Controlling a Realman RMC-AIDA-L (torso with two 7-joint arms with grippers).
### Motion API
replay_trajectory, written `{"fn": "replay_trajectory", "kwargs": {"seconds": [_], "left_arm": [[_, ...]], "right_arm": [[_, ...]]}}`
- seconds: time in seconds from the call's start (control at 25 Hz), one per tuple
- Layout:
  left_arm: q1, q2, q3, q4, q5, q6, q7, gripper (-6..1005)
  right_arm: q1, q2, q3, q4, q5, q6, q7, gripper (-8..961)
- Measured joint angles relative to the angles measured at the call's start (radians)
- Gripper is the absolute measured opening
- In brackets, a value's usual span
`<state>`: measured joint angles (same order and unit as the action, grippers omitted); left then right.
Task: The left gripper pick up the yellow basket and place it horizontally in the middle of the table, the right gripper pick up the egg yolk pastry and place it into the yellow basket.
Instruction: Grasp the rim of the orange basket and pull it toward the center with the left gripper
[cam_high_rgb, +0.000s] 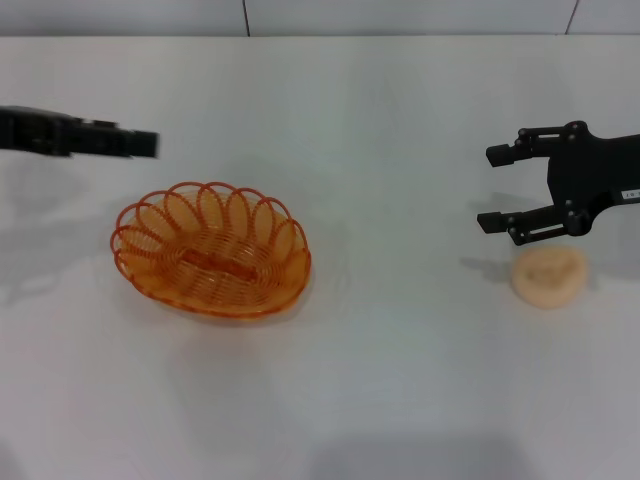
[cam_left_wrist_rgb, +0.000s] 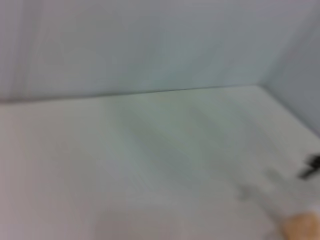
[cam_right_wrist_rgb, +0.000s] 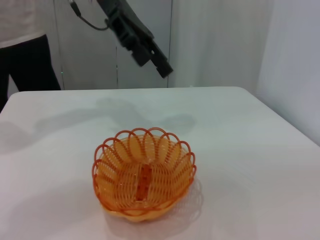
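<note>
The yellow basket (cam_high_rgb: 210, 250) sits upright and empty on the white table (cam_high_rgb: 380, 380), left of the middle; it also shows in the right wrist view (cam_right_wrist_rgb: 144, 175). My left gripper (cam_high_rgb: 135, 143) hovers above the table behind and to the left of the basket, apart from it, and shows in the right wrist view (cam_right_wrist_rgb: 160, 62) too. My right gripper (cam_high_rgb: 488, 188) is open and empty, raised just behind and to the left of the egg yolk pastry (cam_high_rgb: 549, 276), which lies on the table at the right. The pastry also shows in the left wrist view (cam_left_wrist_rgb: 302, 227).
The table's far edge meets a pale wall (cam_high_rgb: 400, 15). A person in dark trousers (cam_right_wrist_rgb: 27, 60) stands beyond the table's far side in the right wrist view. Bare tabletop lies between the basket and the pastry.
</note>
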<state>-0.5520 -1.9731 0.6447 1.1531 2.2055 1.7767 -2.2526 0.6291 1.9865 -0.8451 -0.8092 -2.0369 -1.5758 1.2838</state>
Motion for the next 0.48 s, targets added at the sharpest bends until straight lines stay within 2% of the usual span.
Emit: {"fn": "replay_trajectory", "kwargs": {"seconds": [0.08,0.2,0.28,0.36,0.48], "left_arm": [[0.0,0.016,0.0,0.025,0.039,-0.003,-0.111,875],[-0.014,0.043,0.002,0.032,0.12,0.006,-0.199,874],[-0.028,0.054,0.003,0.029,0.197,0.006,-0.24,873],[-0.049,0.057,0.006,0.016,0.298,0.007,-0.268,872],[-0.067,0.045,0.023,-0.001,0.397,0.004,-0.28,859]], "right_arm": [[-0.007,0.003,-0.001,-0.009,0.0,0.002,0.0,812],[-0.021,0.011,-0.007,-0.027,0.0,-0.002,-0.009,812],[-0.025,0.013,-0.01,-0.032,-0.002,-0.013,-0.02,812],[-0.025,0.014,-0.012,-0.033,-0.005,-0.023,-0.029,812],[-0.021,0.014,-0.02,-0.033,-0.005,-0.031,-0.036,811]]}}
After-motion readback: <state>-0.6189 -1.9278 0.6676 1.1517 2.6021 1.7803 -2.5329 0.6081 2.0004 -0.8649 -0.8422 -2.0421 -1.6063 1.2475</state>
